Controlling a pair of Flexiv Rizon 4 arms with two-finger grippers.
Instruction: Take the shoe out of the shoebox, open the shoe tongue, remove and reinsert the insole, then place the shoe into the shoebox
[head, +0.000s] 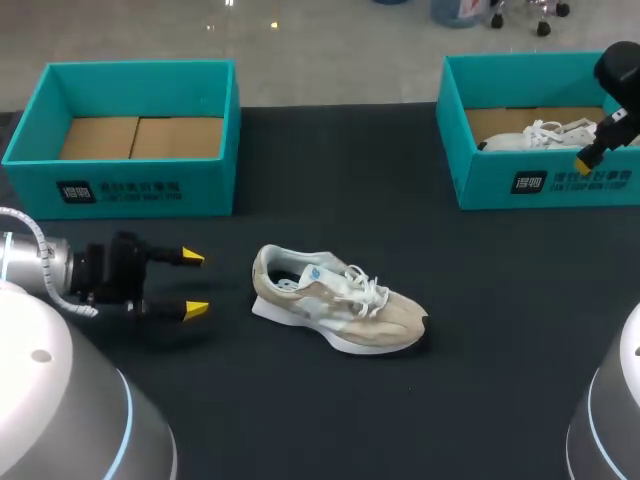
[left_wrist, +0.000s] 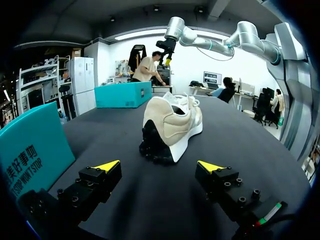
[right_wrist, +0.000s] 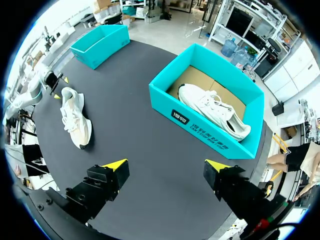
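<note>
1. Left claw (head: 194, 284), lower left of the head frame: fingers apart, nothing between them, low over the table (head: 420, 410), yellow tips pointing right toward the beige shoe (head: 335, 300).
2. Left wrist camera, same claw (left_wrist: 159, 167): both tips spread wide, and the beige shoe (left_wrist: 172, 125) is ahead of them, heel end facing the claw. There is a clear gap and no contact.
3. Right claw (head: 585, 162), upper right of the head frame: held high over the right box (head: 540, 185), near its front wall. Only one yellow tip shows from here.
4. Right wrist camera, same claw (right_wrist: 165, 165): fingers apart and gripping nothing, looking down on the table from well above.
5. The beige shoe sits upright on its sole at the middle of the head frame, heel to the left and toe to the lower right, laces on top. It is on the bare table, outside both boxes. From the right wrist camera the beige shoe (right_wrist: 75, 117) lies well apart from the right box (right_wrist: 200, 127).
6. A white shoe (head: 535, 135) lies inside the right box; the right wrist camera shows this white shoe (right_wrist: 212, 110) running along the box's length.
7. The left box (head: 130, 185), upper left of the head frame, is teal with its brown cardboard bottom (head: 140, 137) showing. It stands just beside the left claw in the left wrist camera (left_wrist: 30, 150).
8. The right arm (left_wrist: 225, 42) is seen from the left wrist camera arching high over the far box (left_wrist: 122, 95).
</note>
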